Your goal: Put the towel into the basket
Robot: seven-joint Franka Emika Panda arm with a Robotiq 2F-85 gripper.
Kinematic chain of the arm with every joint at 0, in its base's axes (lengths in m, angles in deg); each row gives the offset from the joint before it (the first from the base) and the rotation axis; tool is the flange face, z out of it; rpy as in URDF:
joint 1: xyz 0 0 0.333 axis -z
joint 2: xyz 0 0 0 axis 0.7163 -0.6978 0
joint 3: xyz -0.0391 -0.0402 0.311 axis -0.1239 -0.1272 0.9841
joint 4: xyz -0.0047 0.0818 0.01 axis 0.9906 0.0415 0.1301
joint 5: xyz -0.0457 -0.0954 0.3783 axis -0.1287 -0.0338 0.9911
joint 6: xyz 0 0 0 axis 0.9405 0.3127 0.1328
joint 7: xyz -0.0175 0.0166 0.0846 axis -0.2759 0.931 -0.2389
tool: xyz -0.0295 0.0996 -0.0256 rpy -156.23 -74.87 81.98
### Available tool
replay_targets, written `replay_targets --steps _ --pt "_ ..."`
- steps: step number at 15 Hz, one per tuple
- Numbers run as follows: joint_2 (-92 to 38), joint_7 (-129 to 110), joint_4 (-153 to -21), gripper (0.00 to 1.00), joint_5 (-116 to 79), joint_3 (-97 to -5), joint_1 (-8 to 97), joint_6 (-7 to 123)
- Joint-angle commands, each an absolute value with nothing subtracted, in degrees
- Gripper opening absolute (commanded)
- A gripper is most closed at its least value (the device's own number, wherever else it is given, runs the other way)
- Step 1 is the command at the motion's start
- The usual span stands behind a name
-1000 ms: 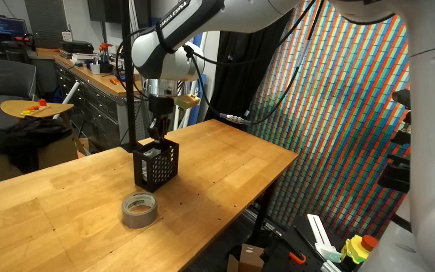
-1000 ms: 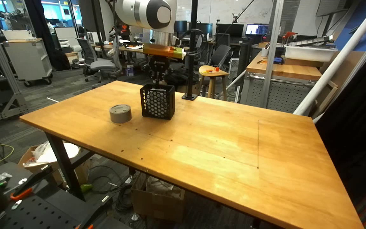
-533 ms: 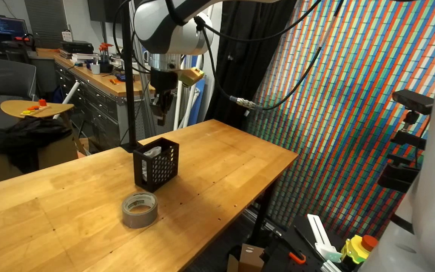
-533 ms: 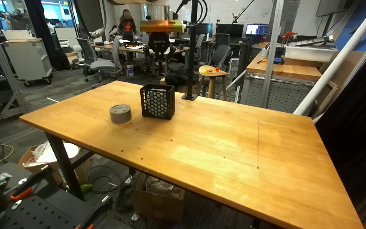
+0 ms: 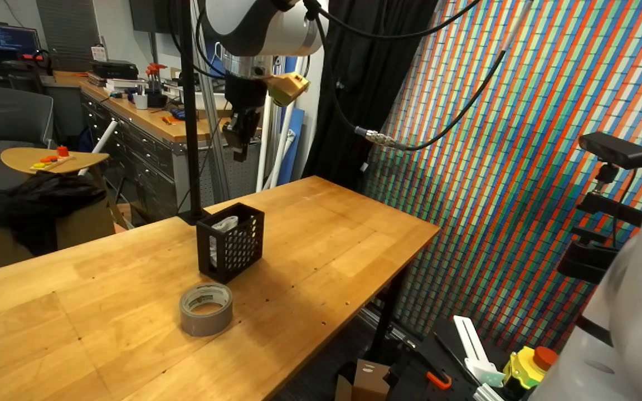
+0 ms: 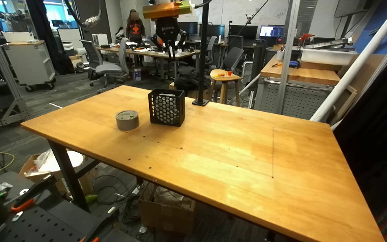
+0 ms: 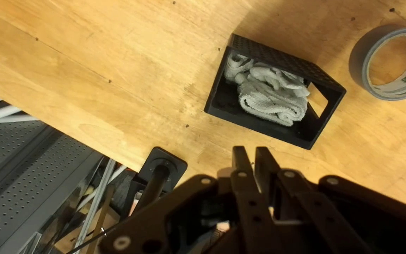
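Towel [image 7: 273, 102], grey-white and rumpled, lies inside the black basket [image 7: 252, 123]; dark basket bottom shows beside it in the wrist view. The basket stands upright on the wooden table [image 6: 247, 161]. Gripper [image 7: 250, 149] hangs well above the rim in both exterior views, fingers [image 7: 239, 158] a narrow gap apart, wood visible between the tips. Squarely over the basket or off to a side: cannot tell.

Around: grey tape roll [image 6: 128, 121], lying flat, just beside the basket but apart, to its left in an exterior view. Tall black post [image 5: 189, 122] at the far edge, near the basket and apart from it; main upright obstacle, left of the gripper in an exterior view. Cable connector [image 5: 378, 138] hangs to the gripper's right there. Past the far edge: stool [image 5: 88, 160] with a red block [image 5: 63, 151] on top, drawer bench [image 5: 126, 161] and, well back, a standing person [image 6: 135, 32], face blurred.

Edges: far edge runs near the basket. In an exterior view the left corner lies beyond the tape roll, the near edge well apart from the basket; the widest stretch of tabletop runs right and near. Striped panel [image 5: 466, 223] and dark curtain [image 5: 349, 94] rise past the table's right side in an exterior view.
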State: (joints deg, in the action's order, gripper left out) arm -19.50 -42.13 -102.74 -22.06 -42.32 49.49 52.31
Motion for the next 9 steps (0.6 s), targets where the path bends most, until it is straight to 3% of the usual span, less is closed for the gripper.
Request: replay_targets --steps 1,2,9 --pt "-19.3 -42.1 -102.9 0.21 -21.9 -43.3 48.4 52.3" --pt "-19.2 -42.1 -103.1 0.26 -21.9 -43.4 48.4 52.4" --pt "-19.2 -42.0 -103.3 0.26 -21.9 -43.4 48.4 52.8"
